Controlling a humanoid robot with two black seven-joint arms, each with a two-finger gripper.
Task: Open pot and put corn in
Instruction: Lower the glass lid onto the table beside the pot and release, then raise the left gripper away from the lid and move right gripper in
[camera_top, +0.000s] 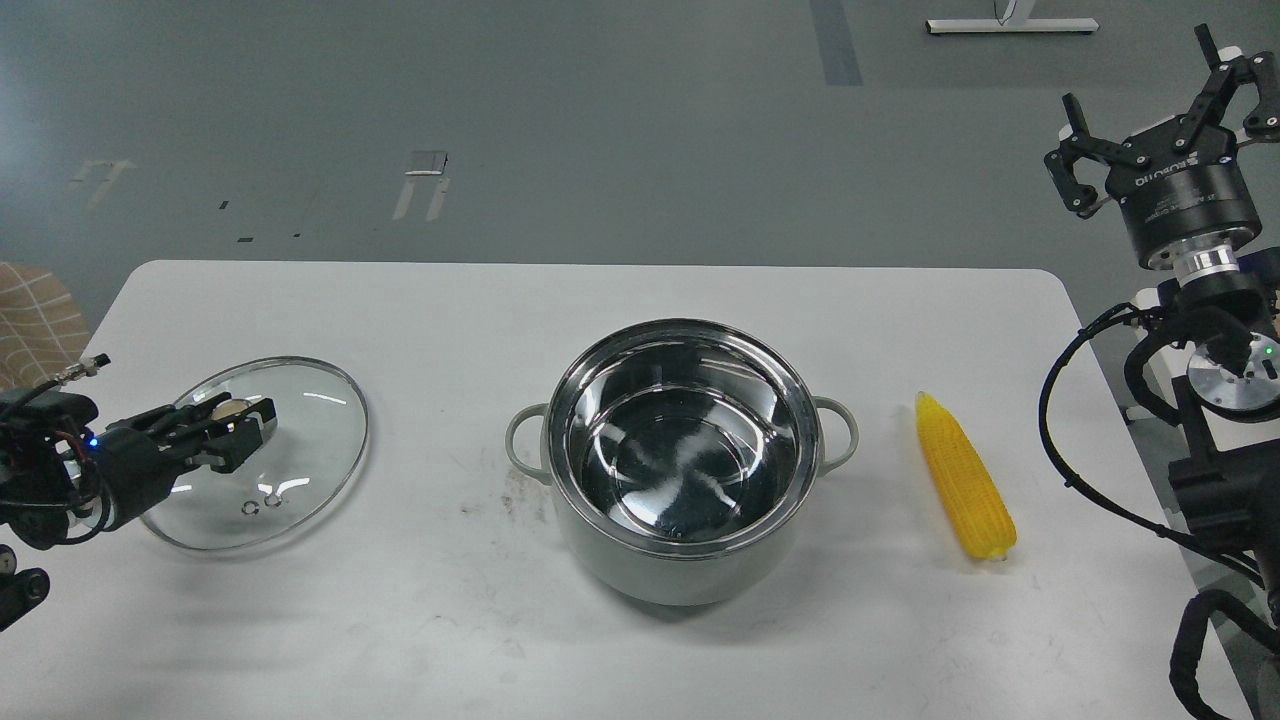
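Note:
The pale grey-green pot stands open mid-table, its shiny steel inside empty. The yellow corn lies on the table just right of the pot, tip pointing away from me. The glass lid sits low at the table's left, slightly tilted. My left gripper is opening around the lid's gold knob. My right gripper is open and empty, raised off the table's far right corner, well above and beyond the corn.
The white table has smudges left of the pot. Its right edge runs close to my right arm's cables. A tan patterned object shows past the left edge.

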